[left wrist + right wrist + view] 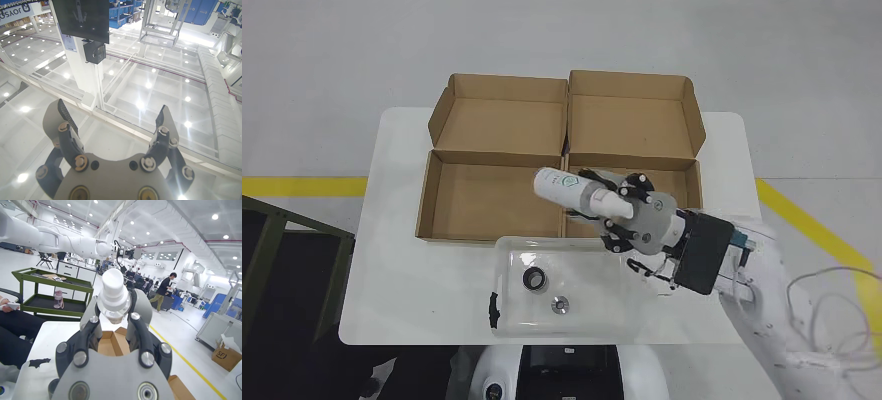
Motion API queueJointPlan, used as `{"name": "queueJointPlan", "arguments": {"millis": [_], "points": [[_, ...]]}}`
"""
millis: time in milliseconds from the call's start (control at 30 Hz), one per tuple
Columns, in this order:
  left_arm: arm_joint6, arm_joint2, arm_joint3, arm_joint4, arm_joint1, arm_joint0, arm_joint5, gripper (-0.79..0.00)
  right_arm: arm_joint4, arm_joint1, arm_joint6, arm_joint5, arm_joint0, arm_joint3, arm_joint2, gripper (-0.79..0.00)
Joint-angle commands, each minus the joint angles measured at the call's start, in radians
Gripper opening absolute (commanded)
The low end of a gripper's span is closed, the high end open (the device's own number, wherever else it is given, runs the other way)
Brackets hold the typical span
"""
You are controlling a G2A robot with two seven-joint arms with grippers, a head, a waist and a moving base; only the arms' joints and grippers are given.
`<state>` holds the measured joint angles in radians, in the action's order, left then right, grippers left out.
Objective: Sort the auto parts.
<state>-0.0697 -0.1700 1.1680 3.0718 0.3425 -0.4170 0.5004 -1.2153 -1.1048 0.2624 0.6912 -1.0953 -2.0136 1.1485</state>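
My right gripper (614,208) is shut on a white spray bottle (568,187), holding it by the neck, tilted, above the seam between two open cardboard boxes, the left box (482,205) and the right box (682,180). In the right wrist view the bottle's white cap (113,289) sits between the fingers of the right gripper (115,308), with a box (108,345) below. A clear plastic bin (587,262) at the table's front holds a black ring part (534,279) and a small silver part (560,304). My left gripper (113,115) is open, with nothing between its fingers, pointing at the ceiling.
The boxes' flaps (572,115) stand open at the back of the white table (392,260). A green cart (53,291) stands beyond the table's left side. The other white arm (66,245) hangs high out to the side of the table.
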Motion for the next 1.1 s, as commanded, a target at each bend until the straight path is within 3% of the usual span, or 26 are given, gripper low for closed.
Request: {"name": "queueJointPlan", "arguments": {"millis": [0, 300, 600, 1067], "points": [[0.0, 0.0, 0.0, 0.0, 0.0, 0.0, 0.0, 0.0, 0.007, -0.002, -0.025, 0.006, 0.002, 0.014, -0.013, -0.785], [0.0, 0.0, 0.0, 0.0, 0.0, 0.0, 0.0, 0.0, 0.007, -0.005, -0.175, -0.027, -0.024, 0.075, -0.044, -0.785], [0.0, 0.0, 0.0, 0.0, 0.0, 0.0, 0.0, 0.0, 0.04, 0.008, -0.274, -0.059, -0.073, 0.142, 0.046, -0.785], [0.0, 0.0, 0.0, 0.0, 0.0, 0.0, 0.0, 0.0, 0.074, 0.024, -0.521, -0.127, -0.1, 0.157, 0.155, -0.785]]}}
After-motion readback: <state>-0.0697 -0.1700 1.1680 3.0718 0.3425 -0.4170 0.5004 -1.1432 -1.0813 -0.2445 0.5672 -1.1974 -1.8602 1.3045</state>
